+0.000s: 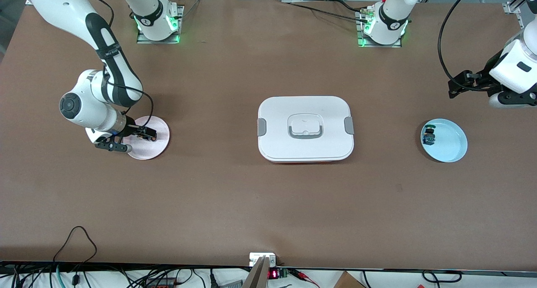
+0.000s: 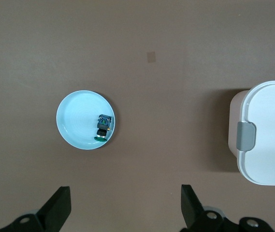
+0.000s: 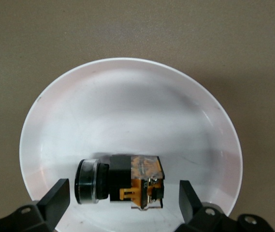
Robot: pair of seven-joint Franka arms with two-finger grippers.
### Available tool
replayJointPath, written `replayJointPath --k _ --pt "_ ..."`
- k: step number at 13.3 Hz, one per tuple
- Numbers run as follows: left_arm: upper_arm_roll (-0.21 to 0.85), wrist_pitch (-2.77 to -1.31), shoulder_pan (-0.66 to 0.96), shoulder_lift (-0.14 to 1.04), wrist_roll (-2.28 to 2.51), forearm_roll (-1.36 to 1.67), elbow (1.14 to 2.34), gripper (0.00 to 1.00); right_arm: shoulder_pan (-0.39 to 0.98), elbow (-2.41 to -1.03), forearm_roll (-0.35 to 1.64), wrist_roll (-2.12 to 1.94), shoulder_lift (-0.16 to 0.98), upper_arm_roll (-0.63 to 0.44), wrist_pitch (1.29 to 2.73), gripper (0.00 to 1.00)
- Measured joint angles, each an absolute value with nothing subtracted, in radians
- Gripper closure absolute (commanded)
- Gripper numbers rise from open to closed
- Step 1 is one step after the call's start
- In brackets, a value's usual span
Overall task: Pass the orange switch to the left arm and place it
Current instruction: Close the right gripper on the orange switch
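The orange switch (image 3: 123,181) lies on its side in a pale pink plate (image 3: 127,106), black body with orange and metallic marks. My right gripper (image 3: 123,200) is open and low over that plate (image 1: 158,147), one finger on each side of the switch, neither touching it. In the front view the right gripper (image 1: 133,139) hides the switch. The white box (image 1: 277,112) with grey latches stands mid-table, between the two plates; it also shows in the left wrist view (image 2: 272,130). My left gripper (image 1: 465,84) is open and empty, held high over the table beside the blue plate (image 2: 126,208).
A light blue plate (image 1: 451,143) toward the left arm's end holds a small dark component with a green top and blue body (image 1: 428,136). Both show in the left wrist view, the plate (image 2: 77,121) and the component (image 2: 102,127). Cables run along the table's front edge.
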State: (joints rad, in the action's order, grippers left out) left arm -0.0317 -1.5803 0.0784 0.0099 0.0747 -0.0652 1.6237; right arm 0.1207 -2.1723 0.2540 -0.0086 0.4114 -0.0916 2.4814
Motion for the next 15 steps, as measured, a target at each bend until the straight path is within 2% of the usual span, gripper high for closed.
replayJointPath --k 15 --pt "-0.032 -1.579 0.078 0.01 0.075 -0.065 1.624 0.0 0.121 -2.158 0.263 -0.008 0.44 -0.092 2.502 0.0"
